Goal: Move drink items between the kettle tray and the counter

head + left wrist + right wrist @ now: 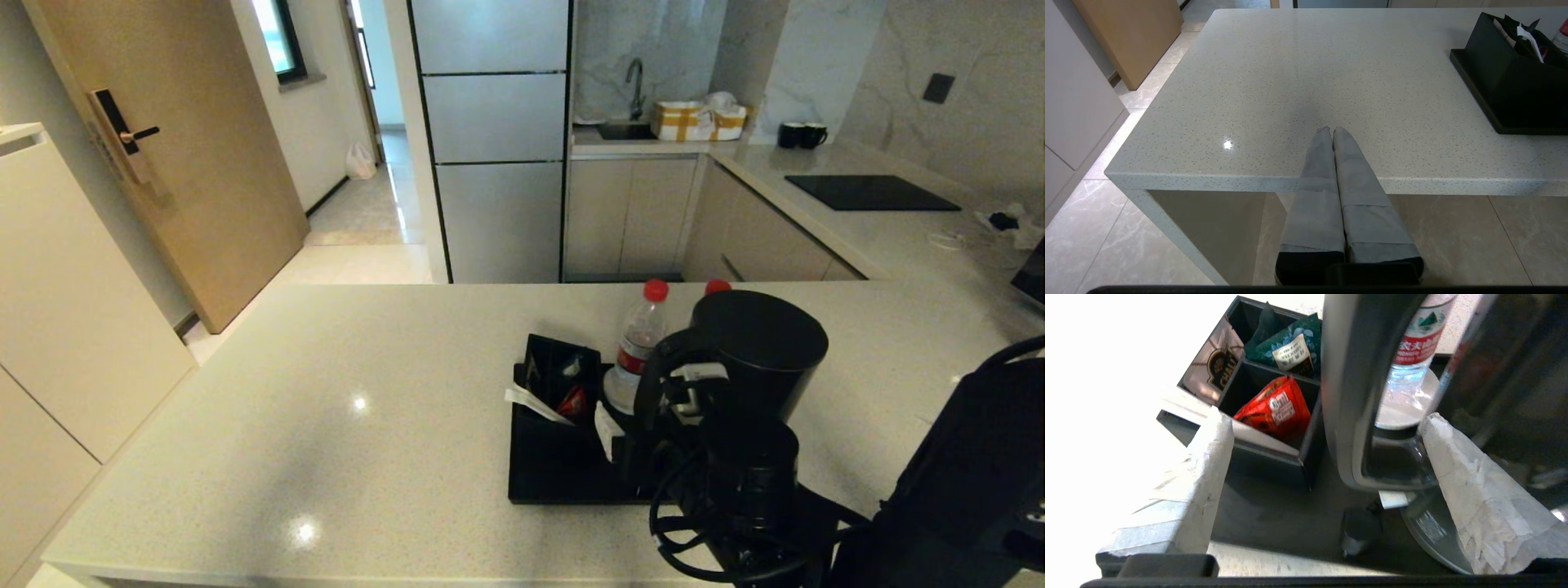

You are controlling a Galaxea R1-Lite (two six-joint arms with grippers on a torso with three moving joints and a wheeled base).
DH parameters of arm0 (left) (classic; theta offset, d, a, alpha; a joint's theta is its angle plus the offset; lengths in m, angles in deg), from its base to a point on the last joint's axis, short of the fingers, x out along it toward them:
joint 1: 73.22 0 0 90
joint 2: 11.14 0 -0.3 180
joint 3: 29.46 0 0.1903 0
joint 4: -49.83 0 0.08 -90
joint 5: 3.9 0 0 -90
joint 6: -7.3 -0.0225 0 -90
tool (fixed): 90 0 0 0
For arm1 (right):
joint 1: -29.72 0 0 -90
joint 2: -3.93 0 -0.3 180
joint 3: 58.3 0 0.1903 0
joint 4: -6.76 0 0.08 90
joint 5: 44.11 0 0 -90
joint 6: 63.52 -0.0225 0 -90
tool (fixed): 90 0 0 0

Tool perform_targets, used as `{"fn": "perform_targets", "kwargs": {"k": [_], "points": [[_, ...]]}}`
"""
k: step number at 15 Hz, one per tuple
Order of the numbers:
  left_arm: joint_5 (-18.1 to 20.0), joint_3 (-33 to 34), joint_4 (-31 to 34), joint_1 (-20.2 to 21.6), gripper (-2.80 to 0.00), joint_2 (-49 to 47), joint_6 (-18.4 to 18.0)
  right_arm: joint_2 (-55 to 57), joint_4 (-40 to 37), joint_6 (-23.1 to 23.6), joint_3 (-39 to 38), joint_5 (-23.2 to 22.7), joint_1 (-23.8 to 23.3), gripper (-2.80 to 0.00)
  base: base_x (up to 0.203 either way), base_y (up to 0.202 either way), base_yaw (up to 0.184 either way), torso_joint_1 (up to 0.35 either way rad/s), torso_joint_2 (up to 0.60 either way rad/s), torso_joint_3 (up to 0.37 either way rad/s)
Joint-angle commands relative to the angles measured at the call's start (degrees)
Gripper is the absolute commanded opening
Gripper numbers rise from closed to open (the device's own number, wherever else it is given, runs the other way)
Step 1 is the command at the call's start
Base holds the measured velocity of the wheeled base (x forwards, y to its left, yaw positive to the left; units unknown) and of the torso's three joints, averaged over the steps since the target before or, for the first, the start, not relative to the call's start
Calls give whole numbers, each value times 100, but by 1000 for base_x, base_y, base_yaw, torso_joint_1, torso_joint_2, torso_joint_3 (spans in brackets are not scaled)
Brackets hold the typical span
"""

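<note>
The dark grey kettle [763, 343] stands at the right of the black kettle tray [555, 474] on the beige counter [326, 408]. My right gripper [694, 392] is at its loop handle [1347, 396]. It is open, with one finger on each side of the handle and not gripping it. A clear bottle with a red cap [641, 343] stands on a white coaster [1400, 412] behind the handle. Only the red cap [718, 286] of a second bottle shows behind the kettle. My left gripper [1332, 130] hangs shut and empty over the counter's front edge.
A black box of sachets [559, 380] fills the tray's left part, close to my right gripper's outer finger [1208, 457]. On the far counter lie a black hob [869, 192] and two black mugs [800, 135]. The counter's bare stretch [1310, 73] is left of the tray.
</note>
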Motion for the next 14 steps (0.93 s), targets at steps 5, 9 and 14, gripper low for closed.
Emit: {"fn": "perform_targets", "kwargs": {"k": [5,9,14], "points": [[-1,-5,1,2,-280,2,-2,-822,-14,-60,-663,16,-1,0,0,0,0,0,0,0],[-1,2,1,2,-280,2,-2,-1055,-84,-23,-866,36,7,0,0,0,0,0,0,0],[-1,2,1,2,-280,2,-2,-2436,-945,59,-1085,80,-2,0,0,0,0,0,0,0]]}}
